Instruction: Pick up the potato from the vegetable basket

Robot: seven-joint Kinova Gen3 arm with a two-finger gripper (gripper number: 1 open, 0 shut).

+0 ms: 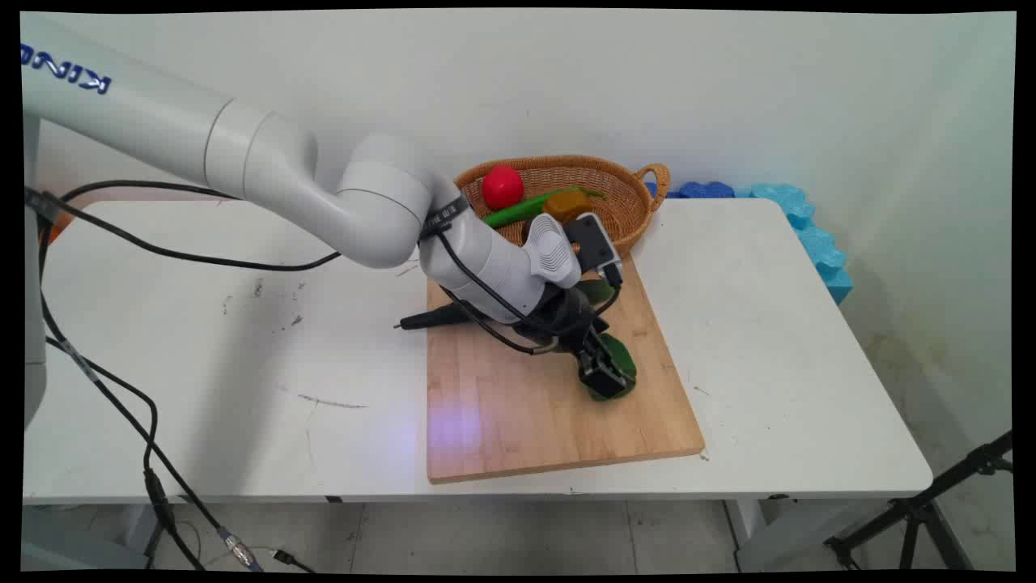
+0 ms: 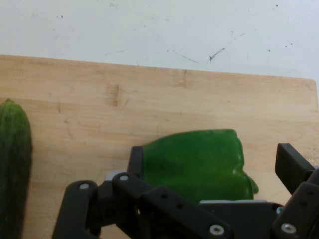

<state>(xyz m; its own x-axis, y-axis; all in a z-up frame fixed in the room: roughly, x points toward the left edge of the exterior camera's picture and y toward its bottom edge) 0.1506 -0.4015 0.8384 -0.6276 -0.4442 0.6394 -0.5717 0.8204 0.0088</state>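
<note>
White tabletop carries a pale wooden cutting board near its front edge. On the board, the black two-finger gripper is lowered with its fingers spread, one on each side of a glossy green bell pepper piece; whether they touch it I cannot tell. A dark green cucumber lies on the board, apart from the pepper. One end of the cucumber crosses the board's left edge. Beyond it, an oval woven wicker basket holds a round red tomato, a long green chilli and a brownish lump.
</note>
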